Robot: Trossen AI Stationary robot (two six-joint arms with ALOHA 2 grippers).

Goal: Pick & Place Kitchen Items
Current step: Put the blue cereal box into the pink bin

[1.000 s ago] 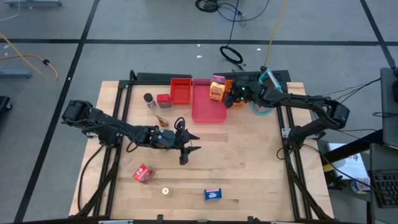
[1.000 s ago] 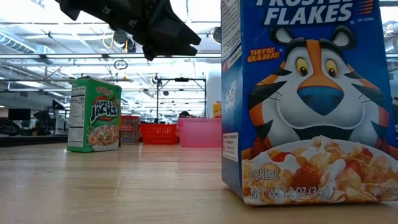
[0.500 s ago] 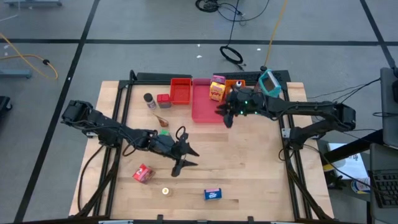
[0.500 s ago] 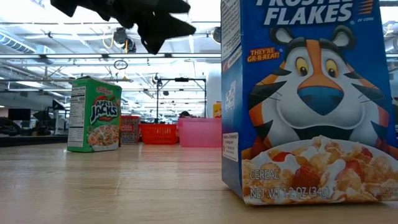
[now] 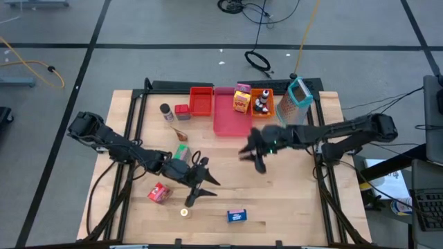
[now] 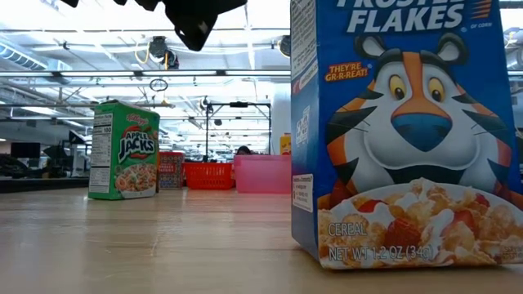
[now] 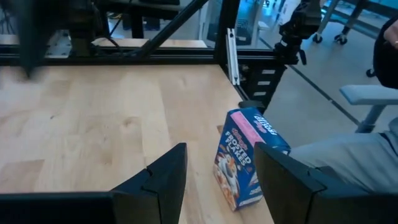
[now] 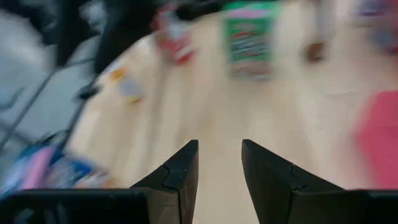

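Note:
A blue cereal box [image 5: 237, 216] stands near the table's near edge; it fills the low view [image 6: 400, 131]. My left gripper [image 5: 201, 185] hovers open just to its far left; the left wrist view shows the box [image 7: 245, 158] ahead between the open fingers [image 7: 219, 155], untouched. A green box [image 5: 181, 152], a pink-red pouch [image 5: 159, 192] and a tiny yellow piece [image 5: 184, 212] lie on the table. My right gripper [image 5: 253, 156] hangs open and empty over the table's middle [image 8: 219, 149].
A red tray [image 5: 201, 100], a pink tray [image 5: 232, 117] with a yellow box [image 5: 241, 98] and an orange tray [image 5: 266, 111] with little bottles [image 5: 261, 104] stand at the far edge. A dark-capped shaker [image 5: 166, 111] and a teal-grey item [image 5: 297, 95] flank them.
My left gripper has gone toward the table's near edge, nearing the blue box, and has turned about. My right gripper has come away from the orange tray and gone toward the table's middle and near side. Nothing on the table has visibly shifted.

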